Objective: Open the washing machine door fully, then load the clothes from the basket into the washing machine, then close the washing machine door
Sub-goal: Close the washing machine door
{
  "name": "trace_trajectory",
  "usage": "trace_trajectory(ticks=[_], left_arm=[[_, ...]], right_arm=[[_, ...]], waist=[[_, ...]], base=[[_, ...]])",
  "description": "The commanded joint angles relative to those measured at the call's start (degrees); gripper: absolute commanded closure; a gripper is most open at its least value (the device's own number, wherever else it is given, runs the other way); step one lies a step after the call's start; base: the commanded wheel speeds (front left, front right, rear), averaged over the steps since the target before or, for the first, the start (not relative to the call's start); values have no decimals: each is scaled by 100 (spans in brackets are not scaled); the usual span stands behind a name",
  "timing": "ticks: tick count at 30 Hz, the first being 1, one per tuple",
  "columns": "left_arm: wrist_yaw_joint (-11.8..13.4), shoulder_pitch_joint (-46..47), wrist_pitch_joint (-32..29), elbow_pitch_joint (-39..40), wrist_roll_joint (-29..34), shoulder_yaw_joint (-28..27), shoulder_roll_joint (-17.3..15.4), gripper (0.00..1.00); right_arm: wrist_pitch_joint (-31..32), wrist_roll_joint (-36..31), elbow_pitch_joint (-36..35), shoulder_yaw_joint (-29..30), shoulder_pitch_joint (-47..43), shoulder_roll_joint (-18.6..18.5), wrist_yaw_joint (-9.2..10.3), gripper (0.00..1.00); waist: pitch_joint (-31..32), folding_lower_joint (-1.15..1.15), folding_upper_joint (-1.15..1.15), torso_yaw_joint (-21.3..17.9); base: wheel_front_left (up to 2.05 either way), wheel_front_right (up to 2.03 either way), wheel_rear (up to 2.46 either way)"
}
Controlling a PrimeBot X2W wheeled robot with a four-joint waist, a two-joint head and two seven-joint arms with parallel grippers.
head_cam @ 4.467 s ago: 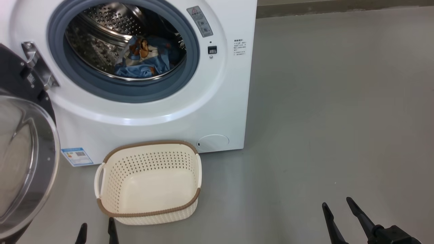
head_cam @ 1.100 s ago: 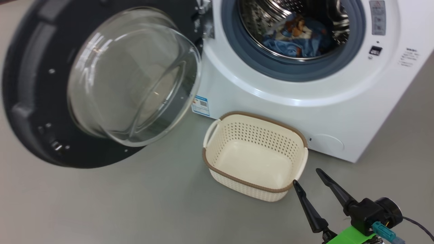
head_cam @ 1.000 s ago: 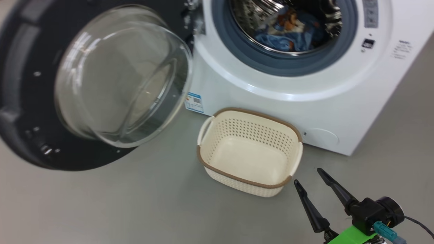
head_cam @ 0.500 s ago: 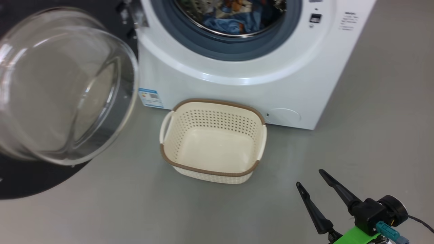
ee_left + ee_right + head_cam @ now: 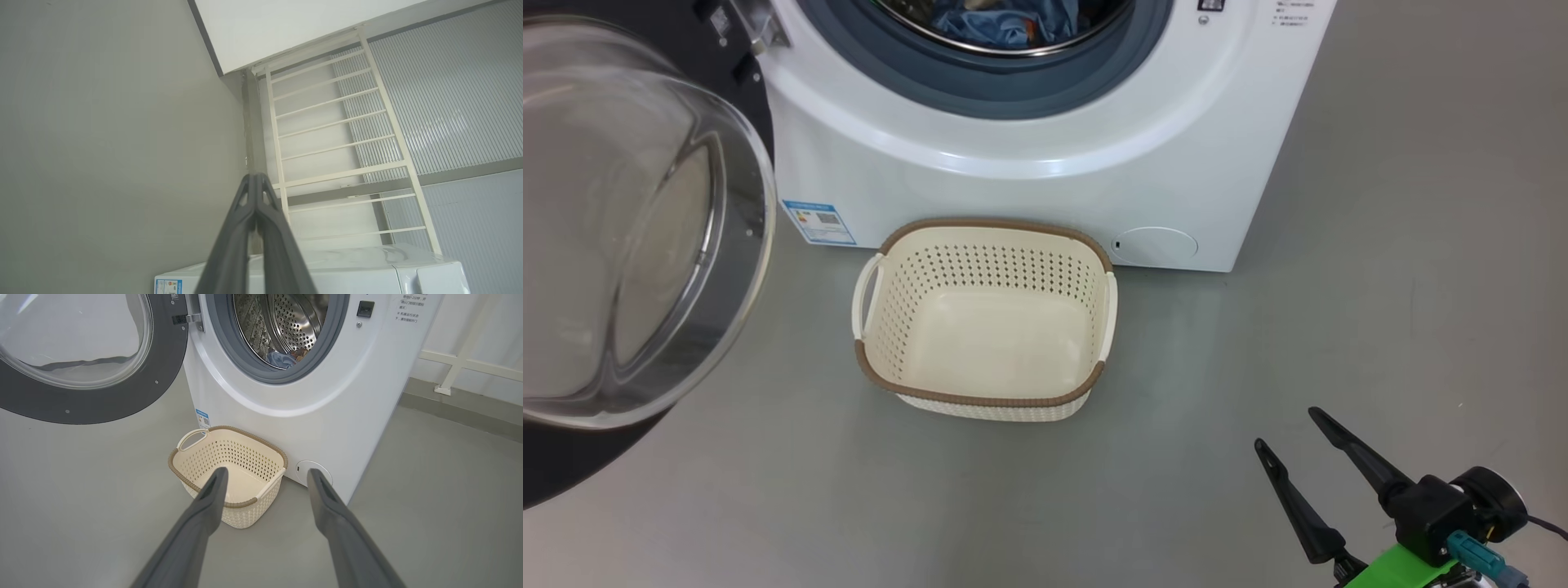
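The washing machine [image 5: 1045,188] [image 5: 327,400] stands with its door [image 5: 629,245] [image 5: 81,359] swung wide open to the left. The blue printed clothes [image 5: 1005,20] [image 5: 284,358] lie inside the steel drum. In front of the machine the cream basket [image 5: 984,318] [image 5: 229,473] sits on the floor with nothing in it. My right gripper [image 5: 1286,429] [image 5: 265,475] is open, low at the right, a little way from the basket's right side. In the left wrist view my left gripper [image 5: 255,179] is shut on nothing and points at a wall and a white railing.
Grey floor [image 5: 1380,245] spreads wide to the right of the machine. A white railing [image 5: 335,134] and a ribbed wall stand behind the machine's top. A low skirting [image 5: 461,412] runs along the wall at the right.
The head camera has swung, so the whole picture has shifted: door and machine slid right and up, the basket toward the middle. My right gripper stays open; the clothes still lie in the drum.
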State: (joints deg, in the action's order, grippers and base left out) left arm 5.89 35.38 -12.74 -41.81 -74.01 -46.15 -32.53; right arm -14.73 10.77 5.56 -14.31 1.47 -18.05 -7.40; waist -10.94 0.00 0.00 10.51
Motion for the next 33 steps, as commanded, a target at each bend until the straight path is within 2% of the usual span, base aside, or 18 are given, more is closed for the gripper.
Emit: trace_trajectory(ticks=[1,5,13,22,33], left_arm=[[17,52,-75,201,-83,-105,-399,100],[21,30,-248,255,-278,-229,-296,100],[-48,-100,-838,339,-476,-93,-42,100],[132,-322,-1634,506,-636,94,60,100],[311,-596,-2768,1072,-1028,301,371,100]], right_arm=[[-27,50,-147,-111,59,-107,-9,0],[-27,70,-148,-94,14,-184,-9,0],[-27,101,-161,-52,-58,-307,-9,0],[-27,91,-142,-76,-54,-289,-9,0],[-27,74,-130,-68,-38,-266,-9,0]], waist=[[-26,0,0,-22],[-43,0,0,-46],[-51,0,0,-44],[17,0,0,-27],[76,0,0,65]], base=[[0,0,0],[0,0,0],[0,0,0],[0,0,0],[0,0,0]])
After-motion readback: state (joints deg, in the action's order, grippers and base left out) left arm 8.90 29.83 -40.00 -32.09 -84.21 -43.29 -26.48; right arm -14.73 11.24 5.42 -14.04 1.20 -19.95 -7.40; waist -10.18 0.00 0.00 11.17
